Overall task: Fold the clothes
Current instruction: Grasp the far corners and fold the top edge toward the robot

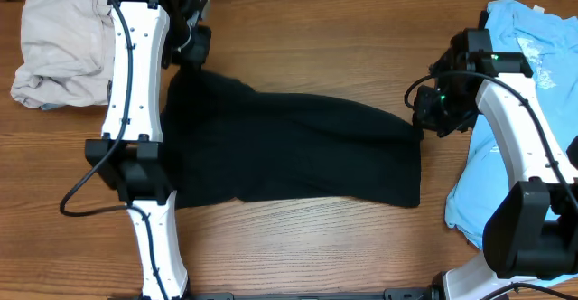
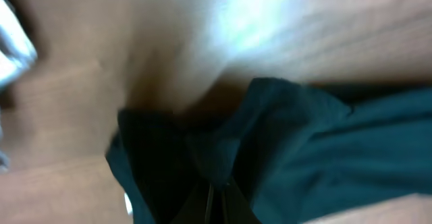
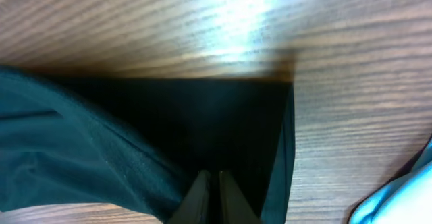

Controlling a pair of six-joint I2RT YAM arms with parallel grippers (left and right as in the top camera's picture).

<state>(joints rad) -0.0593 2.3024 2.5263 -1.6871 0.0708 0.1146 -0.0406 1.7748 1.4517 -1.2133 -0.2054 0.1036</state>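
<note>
Black matte cloth (image 1: pixel 298 151) lies as a wrinkled rectangle on the grained wood table (image 1: pixel 316 246); left gripper (image 2: pixel 217 196) and right gripper (image 3: pixel 210 191) each pinch one corner of it, clamped tight

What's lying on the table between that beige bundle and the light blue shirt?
A dark garment, spread across the wood table; the overhead view shows it.

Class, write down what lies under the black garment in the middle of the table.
Under the black garment only the wooden table shows, its wood visible around it. Anything else beneath is covered by cloth. The left hand and right hand pinch its edges.
</note>
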